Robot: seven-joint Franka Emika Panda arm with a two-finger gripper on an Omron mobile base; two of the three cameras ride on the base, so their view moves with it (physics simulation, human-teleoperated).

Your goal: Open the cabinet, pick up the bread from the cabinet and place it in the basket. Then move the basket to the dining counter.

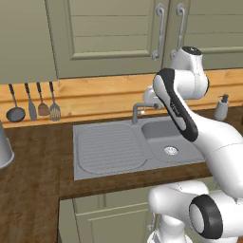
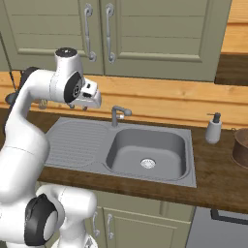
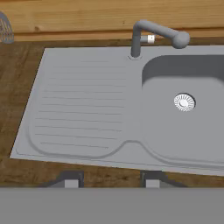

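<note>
Nothing done yet: sage-green wall cabinet [image 1: 114, 35] w/ curved grey metal bar handles [image 2: 88, 31] sits shut above the grey steel sink [image 2: 145, 155]; bread, basket & dining counter work all left. Pincer [image 3: 109, 180] hangs over sink's near edge, tips partway apart, gripping nothing. Right base cam adds white soap bottle [image 2: 213, 128] right of sink; left base cam adds hanging utensils [image 1: 33, 102] left of sink.

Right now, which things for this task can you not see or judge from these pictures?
- Bread: the cabinet doors are closed in both base views, so what is inside is hidden.
- Pot: cut off by the right edge of the right base view.
- Gripper: in the hand view the fingertips stand apart with nothing between them; the grey band hides the rest.
</note>
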